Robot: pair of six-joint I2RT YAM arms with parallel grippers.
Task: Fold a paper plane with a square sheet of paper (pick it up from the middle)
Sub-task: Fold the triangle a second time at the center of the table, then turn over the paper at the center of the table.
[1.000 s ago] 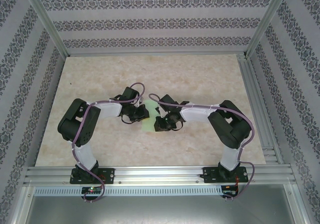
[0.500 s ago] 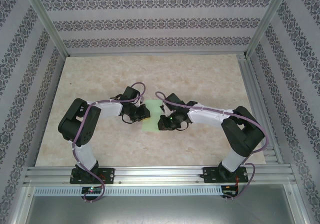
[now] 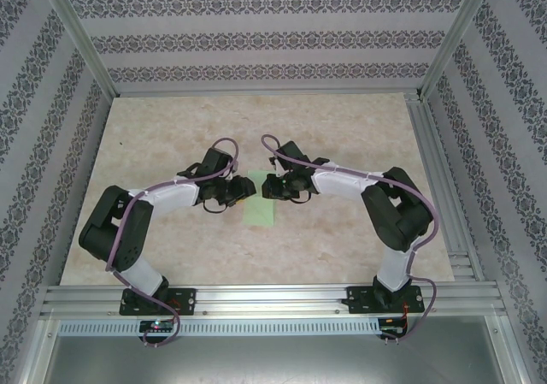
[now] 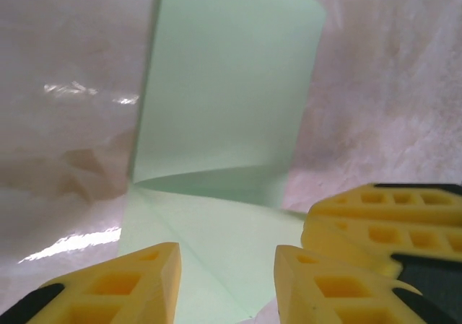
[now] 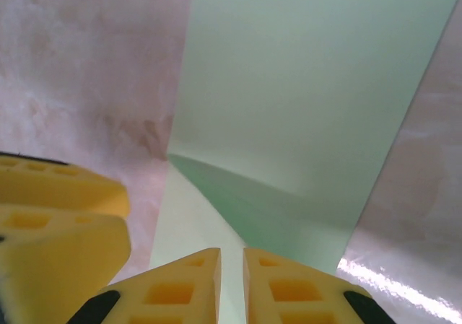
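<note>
A pale marbled table (image 3: 342,127) stands between wallpapered walls (image 3: 256,38), and the square sheet of paper (image 3: 259,212), partly folded, lies at its middle. The left gripper (image 4: 227,281) gapes moderately over the sheet. The right gripper (image 5: 231,284) is nearly closed, and whether it pinches the paper is unclear.

You are looking at a table (image 3: 359,136) that is showing a pale marble pattern. A green paper (image 3: 259,211) is lying on it, around the middle and a little toward the near edge. One part is lying flat, and the part past a crease is standing slightly off the surface.
</note>
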